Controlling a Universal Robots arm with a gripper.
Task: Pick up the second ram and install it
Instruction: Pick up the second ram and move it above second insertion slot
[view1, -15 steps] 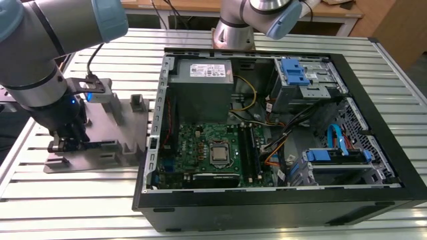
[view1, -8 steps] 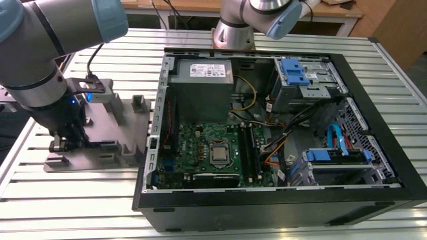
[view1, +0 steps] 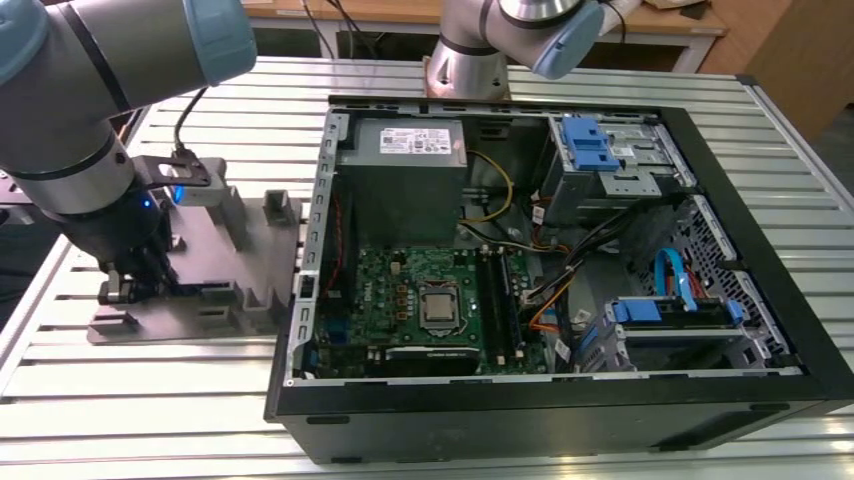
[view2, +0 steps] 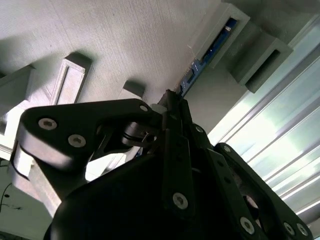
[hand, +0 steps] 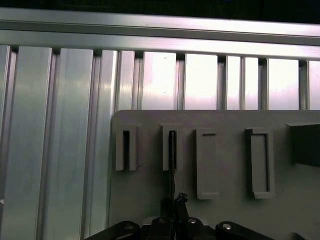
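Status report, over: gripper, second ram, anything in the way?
Gripper shut on second ram. Ram seated in grey fixture. Nothing in the way.

1. The ram (view2: 212, 50) is a thin, long blue-green board, seen nearly edge-on in both wrist views.
2. It stands on its long edge in a narrow slot of the grey fixture (view2: 125, 40).
3. The claw (view2: 172, 97) is closed on its middle.

The gripper (view2: 172, 101) is pinching the middle of the second ram (view2: 214, 48), which is sitting edgewise in a slot of the grey fixture (view2: 125, 40), slatted metal table (view2: 280, 130) running alongside.
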